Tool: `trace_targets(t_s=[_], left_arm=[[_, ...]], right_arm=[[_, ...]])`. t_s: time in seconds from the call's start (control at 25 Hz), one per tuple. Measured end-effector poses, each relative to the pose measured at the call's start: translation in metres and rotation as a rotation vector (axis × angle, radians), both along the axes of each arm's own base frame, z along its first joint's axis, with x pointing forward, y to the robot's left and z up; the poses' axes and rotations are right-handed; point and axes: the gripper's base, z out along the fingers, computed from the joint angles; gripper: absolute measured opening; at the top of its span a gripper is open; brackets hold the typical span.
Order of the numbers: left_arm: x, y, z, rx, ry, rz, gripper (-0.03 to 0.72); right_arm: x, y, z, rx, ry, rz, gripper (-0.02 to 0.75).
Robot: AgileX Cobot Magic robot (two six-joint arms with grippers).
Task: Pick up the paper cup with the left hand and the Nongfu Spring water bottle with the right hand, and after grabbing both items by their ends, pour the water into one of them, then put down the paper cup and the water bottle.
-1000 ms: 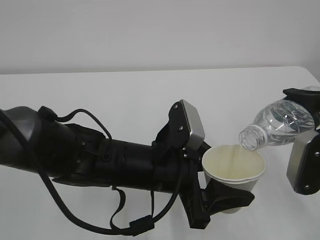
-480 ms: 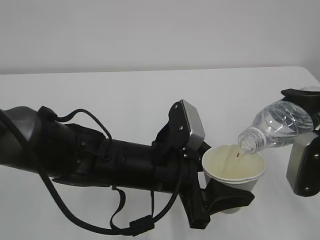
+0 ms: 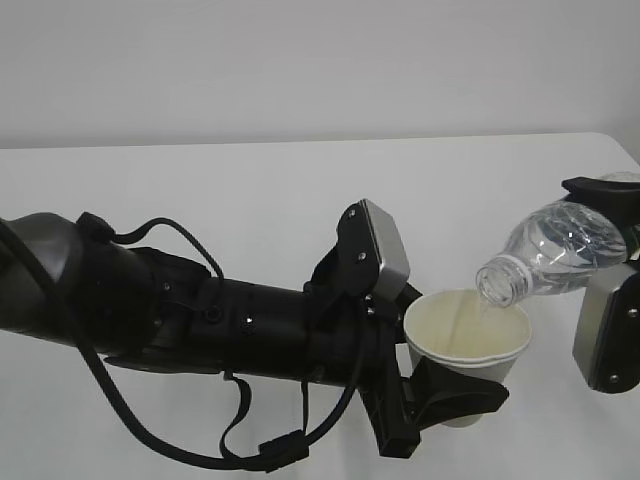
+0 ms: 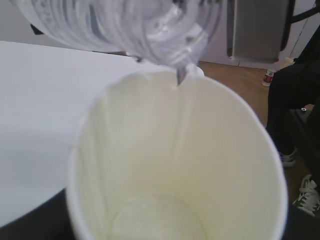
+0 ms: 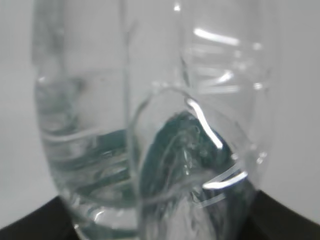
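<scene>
With the left claw (image 3: 440, 395) clamped on the cup (image 3: 467, 345) and the right claw (image 3: 612, 285) on the tilted bottle (image 3: 555, 250), water (image 4: 160, 220) was pouring; putting both down on the counter (image 3: 250, 190) remained.

The white paper cup (image 3: 468, 343), cream inside, was held upright above the table, near its right edge. The clear, ribbed, uncapped Nongfu Spring water bottle (image 3: 560, 248) was tilted mouth-down over the rim, and water (image 4: 179, 80) was being poured in.

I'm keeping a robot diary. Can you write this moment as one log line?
step: pouring | left gripper: holds cup | right gripper: holds tilted bottle | water: a little in cup
</scene>
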Motion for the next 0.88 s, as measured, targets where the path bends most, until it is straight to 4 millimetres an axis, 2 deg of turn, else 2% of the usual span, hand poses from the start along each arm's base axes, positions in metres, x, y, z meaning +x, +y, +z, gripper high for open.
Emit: trace_targets(t_s=[0.88], left_arm=[[0.0001,0.0001,-0.0002,0.002,0.000,0.001,0.474]], right_arm=[[0.0000,0.0001,0.0003,-0.014,-0.008,0.004,0.428]])
